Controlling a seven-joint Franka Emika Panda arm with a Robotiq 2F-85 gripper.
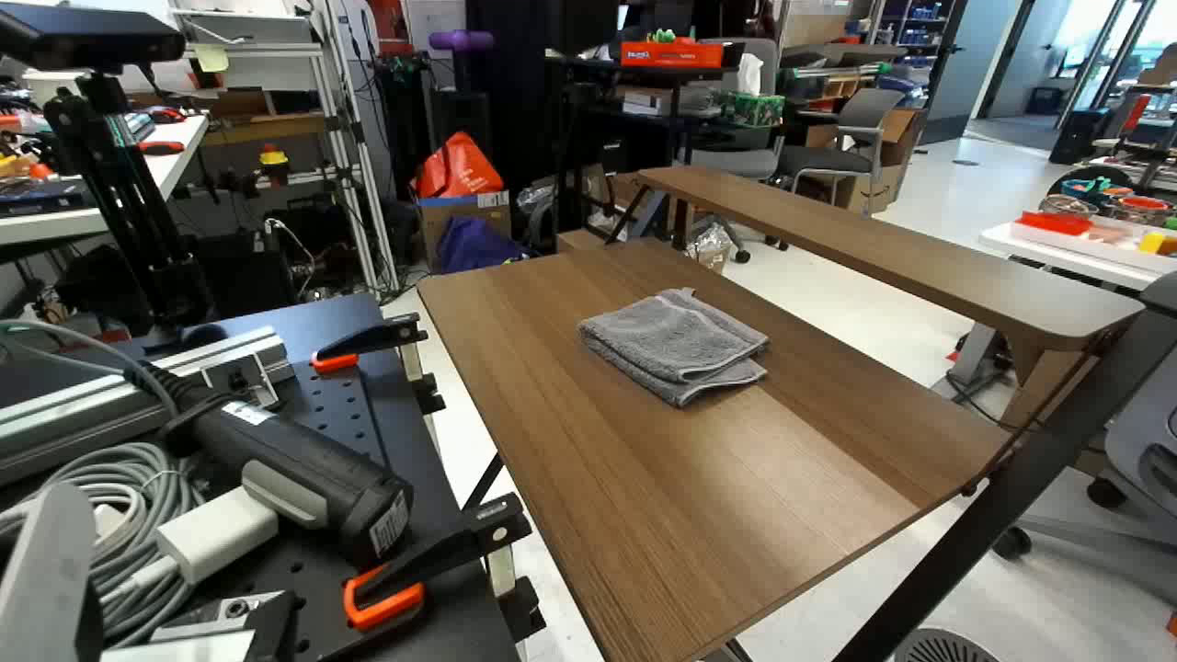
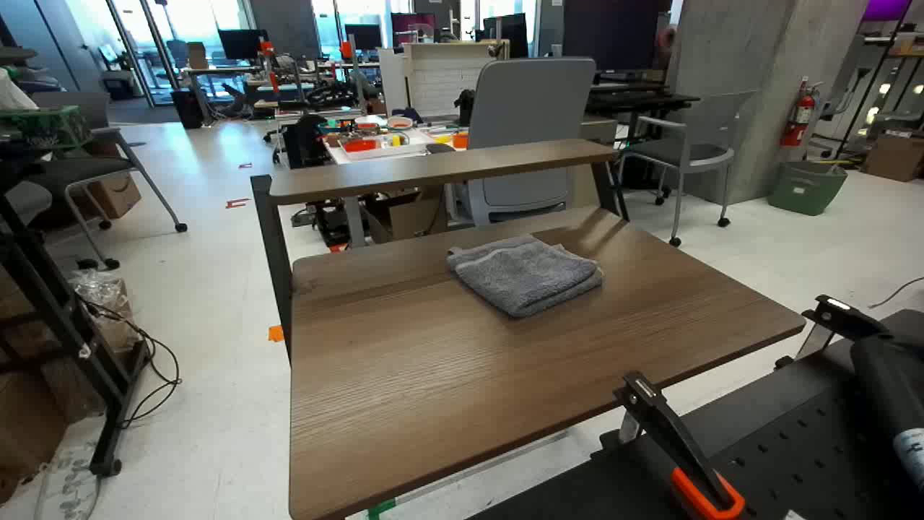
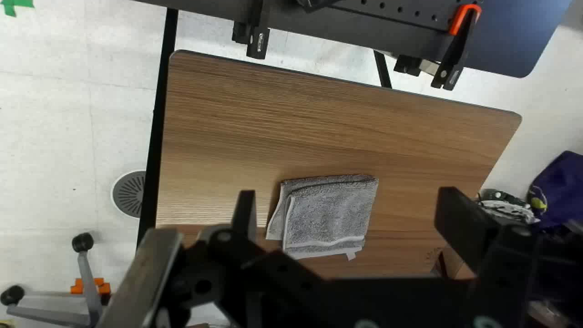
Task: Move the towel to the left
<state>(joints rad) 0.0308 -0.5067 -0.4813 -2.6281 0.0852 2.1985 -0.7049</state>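
Wrist view: we have the gripper [image 3: 348,196] spread wide, holding nothing, with the folded grey towel [image 3: 330,214] lying well beyond its grasp on the wooden table [image 3: 273,127], slightly off-centre toward that view's left, so we'd likely centre before reaching.

My gripper [image 3: 347,193] has its fingers [image 3: 460,223] spread wide, and framed between them lies a folded gray towel [image 3: 330,214] on the wood-grained bench [image 3: 273,123]. Past the bench's upper edge I see an orange-handled black clamp [image 3: 457,48] on a dark tabletop [image 3: 505,41], and left of the bench a round floor vent [image 3: 128,196].
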